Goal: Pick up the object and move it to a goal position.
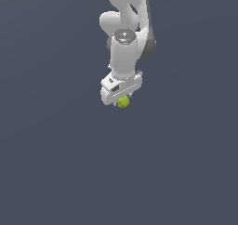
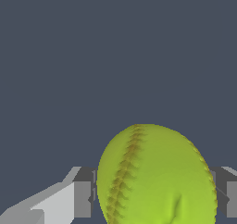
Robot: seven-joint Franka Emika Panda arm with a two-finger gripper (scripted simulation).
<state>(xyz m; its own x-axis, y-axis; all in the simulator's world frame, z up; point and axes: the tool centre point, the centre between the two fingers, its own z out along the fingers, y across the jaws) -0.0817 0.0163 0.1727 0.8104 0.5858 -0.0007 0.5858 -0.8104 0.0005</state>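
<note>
**Ball gripped between the fingers of the hand**

The white arm [image 1: 124,43] reached down from the top of the exterior view, its wrist pointed downward and ending in the hand [image 1: 122,100]. The yellow-green ball [image 1: 123,102] sat directly under the hand's white bar, much narrower than that bar, and only its lower part showed below the fingers. It lay a little toward the exterior view's right of the bar's middle.

In the wrist view the ball [image 2: 157,179] filled the space between the 2 fingers. A grey finger pad [image 2: 82,199] stood against one side of it and the other pad [image 2: 231,197] against the opposite side, with no gap visible on either side. The hand [image 2: 157,200] was therefore clenched on the ball, grasping it across its width. A line of brownish stitching ran in a curve over the ball's surface, and a second seam followed its far edge.

Around the arm and ball there was only a flat, even dark blue-grey surface [image 1: 56,163] with no markings. Whether the ball touched that surface or hung clear of it could not be told from either view
</note>
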